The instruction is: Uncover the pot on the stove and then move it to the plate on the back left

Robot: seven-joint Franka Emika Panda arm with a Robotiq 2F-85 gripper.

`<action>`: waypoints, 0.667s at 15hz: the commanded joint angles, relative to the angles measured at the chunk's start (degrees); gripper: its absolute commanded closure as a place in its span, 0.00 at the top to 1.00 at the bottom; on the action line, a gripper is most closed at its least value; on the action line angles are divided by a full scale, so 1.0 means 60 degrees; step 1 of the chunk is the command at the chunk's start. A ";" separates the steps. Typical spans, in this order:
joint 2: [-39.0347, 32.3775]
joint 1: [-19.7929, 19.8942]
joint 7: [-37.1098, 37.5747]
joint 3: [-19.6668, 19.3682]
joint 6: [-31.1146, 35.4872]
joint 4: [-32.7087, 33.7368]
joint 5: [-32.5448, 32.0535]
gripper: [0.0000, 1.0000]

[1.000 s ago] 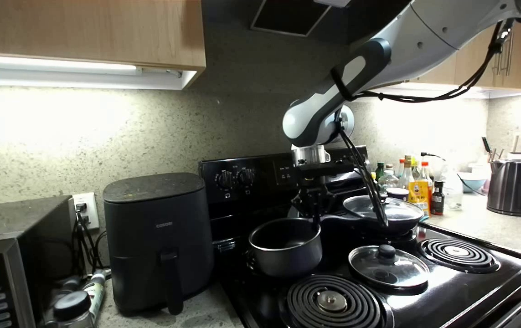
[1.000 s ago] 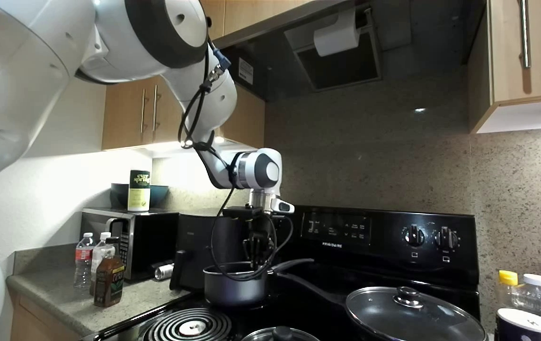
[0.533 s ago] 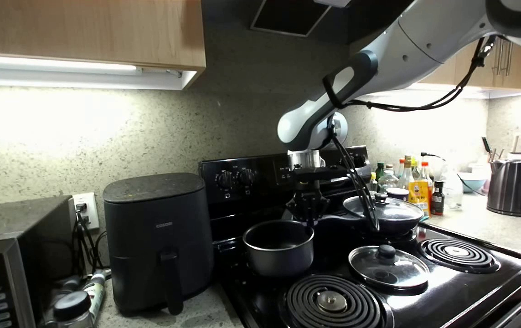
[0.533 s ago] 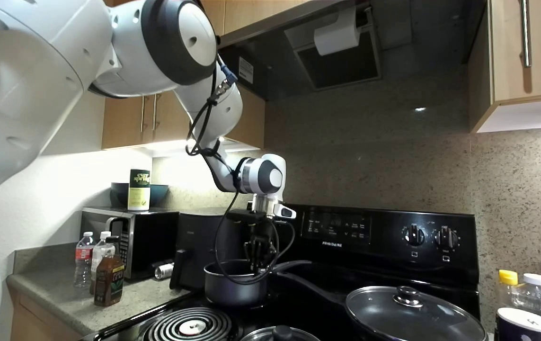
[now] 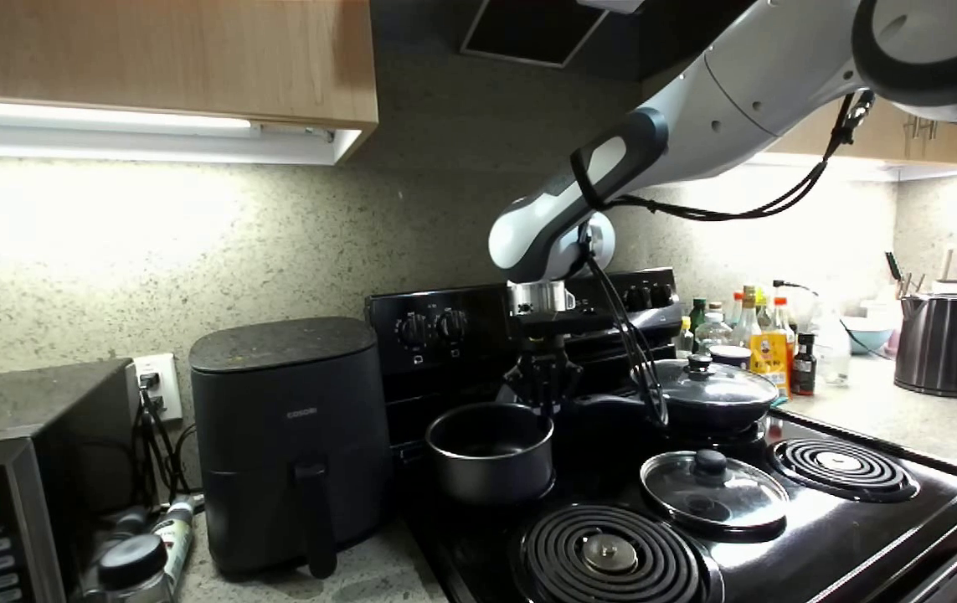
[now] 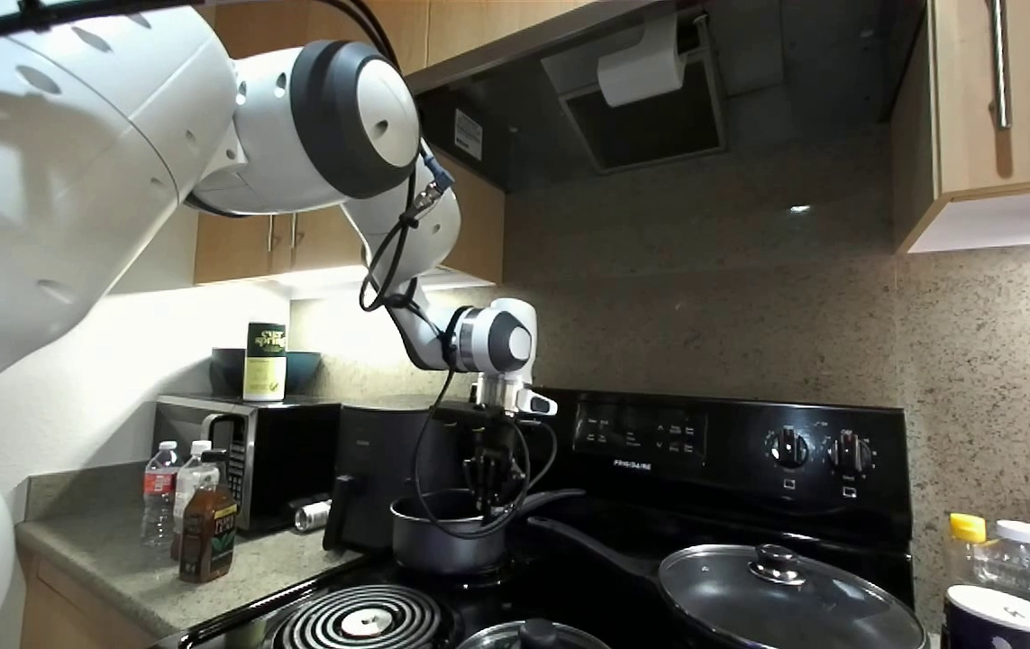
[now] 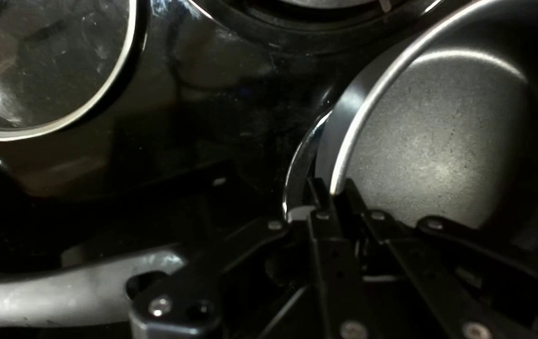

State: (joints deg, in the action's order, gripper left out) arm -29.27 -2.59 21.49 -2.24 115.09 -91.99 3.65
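Across the wall of the pot (image 7: 443, 141), wrist view: pincer (image 7: 333, 188) nipped tight on the rim, one finger outside the pot, one inside. Whole body of the pot lies to the right of the pincer there, so it is gripped at its edge, not its middle. Back left burner (image 7: 294, 162) shows only as a shiny crescent just beside the pot's left wall; rest hidden.

In an exterior view: pincer at the pot's right-hand back edge, pot looks upright. Lid (image 5: 712, 486) off, lying on the stove (image 5: 830, 536) to the right of the pot; big coil (image 5: 612, 554) in front of the pot. Pot seems to be over the burner; fully down or slightly lifted, can't tell.

In an exterior view: pot handle (image 6: 560, 495) gives the long axis, sticking out right from the pot. Pan handle (image 6: 609, 553) runs below it, tip near the pot.

Judgement: uncovering done, move close to done; next probably let go. Edge grip means the pot may tip or swivel; handles could knock.
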 commanded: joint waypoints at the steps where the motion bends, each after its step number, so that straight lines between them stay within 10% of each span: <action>1: -0.0513 -0.0100 0.0011 -0.0141 -0.0186 0.0375 -0.0353 0.36; 10: -0.0479 -0.0186 0.0020 -0.0261 -0.0082 0.0408 -0.0676 0.97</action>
State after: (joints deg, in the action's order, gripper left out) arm -33.94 -2.70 21.49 -2.91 114.89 -89.46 1.49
